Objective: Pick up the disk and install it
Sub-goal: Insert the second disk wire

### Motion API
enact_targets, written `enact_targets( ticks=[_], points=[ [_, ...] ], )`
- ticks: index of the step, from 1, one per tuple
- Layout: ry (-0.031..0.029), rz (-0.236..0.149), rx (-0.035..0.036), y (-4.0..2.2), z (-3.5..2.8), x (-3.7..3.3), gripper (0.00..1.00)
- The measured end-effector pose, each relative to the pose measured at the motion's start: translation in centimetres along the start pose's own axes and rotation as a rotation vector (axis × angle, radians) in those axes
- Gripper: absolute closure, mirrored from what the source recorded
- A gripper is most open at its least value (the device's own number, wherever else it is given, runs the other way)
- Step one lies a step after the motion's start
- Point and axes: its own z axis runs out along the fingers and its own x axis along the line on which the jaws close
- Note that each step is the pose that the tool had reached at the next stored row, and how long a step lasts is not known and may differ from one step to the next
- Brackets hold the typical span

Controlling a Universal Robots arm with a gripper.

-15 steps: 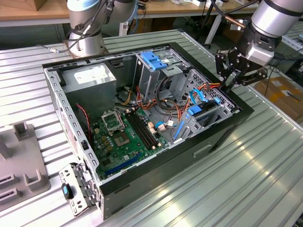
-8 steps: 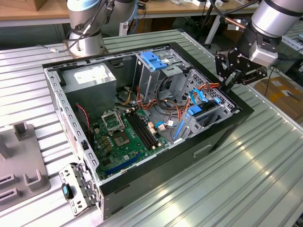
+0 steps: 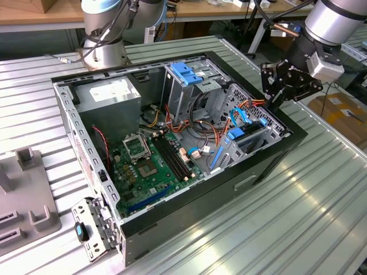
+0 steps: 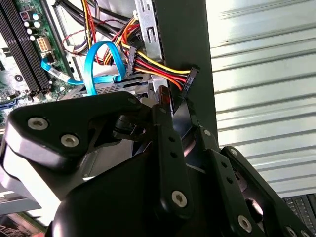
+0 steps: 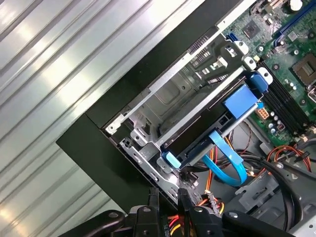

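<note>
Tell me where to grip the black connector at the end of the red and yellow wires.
Likely the black connector body, pinched across its long flat sides, coming from the case's open side: wires fill one face, the case wall crowds another.

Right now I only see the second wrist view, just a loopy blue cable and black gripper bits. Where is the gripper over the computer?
Observer: In the exterior view the gripper hangs above the rim of the computer case, on the exterior view's right.
Operator: What's near it?
Observer: The first wrist view shows a metal drive bay with a blue clip on it.
Operator: Anything tall in there?
Observer: In the exterior view a metal cage with a blue handle stands upright inside the case.
</note>
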Motion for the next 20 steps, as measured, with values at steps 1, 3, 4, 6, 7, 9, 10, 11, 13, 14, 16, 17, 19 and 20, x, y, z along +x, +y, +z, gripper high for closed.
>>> enact_targets(
  ticks=[1, 3, 4, 6, 7, 9, 10, 11, 13, 14, 16, 17, 19, 20],
  points=[
    [-0.0001, -0.001, -0.0001, 0.0, 0.0, 0.0, 0.71],
    [-0.0001, -0.001, -0.0001, 0.0, 0.0, 0.0, 0.71],
    [-0.0001, -0.001, -0.0001, 0.0, 0.0, 0.01, 0.71],
    [-0.0001, -0.001, -0.0001, -0.01, 0.0, 0.02, 0.71],
    [-0.0001, -0.001, -0.0001, -0.03, 0.0, 0.04, 0.71],
    [-0.0002, -0.002, -0.0001, -0.1, 0.0, 0.11, 0.71],
    [-0.0002, -0.002, -0.0001, -0.1, 0.0, 0.11, 0.71],
    [-0.0002, -0.002, -0.0001, -0.1, 0.0, 0.11, 0.71],
    [-0.0002, -0.002, -0.0001, -0.11, -0.05, 0.13, 0.71],
    [-0.0003, -0.003, 0.0, -0.12, -0.07, 0.14, 0.71],
    [-0.0005, -0.006, -0.0003, -0.23, -0.09, 0.22, 0.71],
    [-0.0008, -0.008, -0.0004, -0.37, -0.08, 0.35, 0.71],
    [-0.0012, -0.013, -0.0004, -0.63, -0.06, 0.59, 0.71],
    [-0.0014, -0.014, -0.0004, -0.72, -0.05, 0.61, 0.71]
  ],
)
